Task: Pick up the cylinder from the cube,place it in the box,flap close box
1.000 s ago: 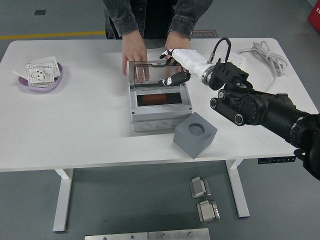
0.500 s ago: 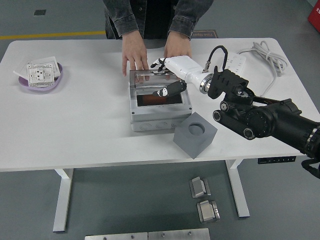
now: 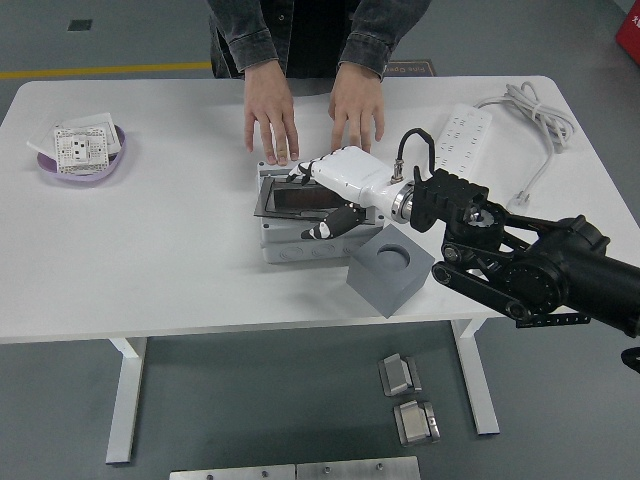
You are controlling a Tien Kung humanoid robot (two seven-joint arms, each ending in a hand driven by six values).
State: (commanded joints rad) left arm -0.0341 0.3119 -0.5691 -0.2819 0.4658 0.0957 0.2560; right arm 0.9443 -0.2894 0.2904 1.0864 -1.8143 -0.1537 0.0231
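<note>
The grey box (image 3: pixel 297 242) stands mid-table with its clear-windowed lid (image 3: pixel 285 199) pushed down almost flat. My right hand (image 3: pixel 311 203), white with dark fingertips, lies on top of the lid with fingers spread and thumb over the front edge, holding nothing. To the right of the box sits the grey cube (image 3: pixel 390 269), and its round socket is empty. The cylinder does not show; the lid's dark window hides the inside. A person's two hands (image 3: pixel 272 120) rest flat on the table just behind the box.
A purple bowl (image 3: pixel 80 152) holding white parts sits at the far left. A white power strip (image 3: pixel 466 124) and its cable (image 3: pixel 532 104) lie at the back right. Metal blocks lie on the floor below the table.
My right hand swung the lid from upright down onto the box, moving toward me and lower. The person's hands still rest behind the box.
</note>
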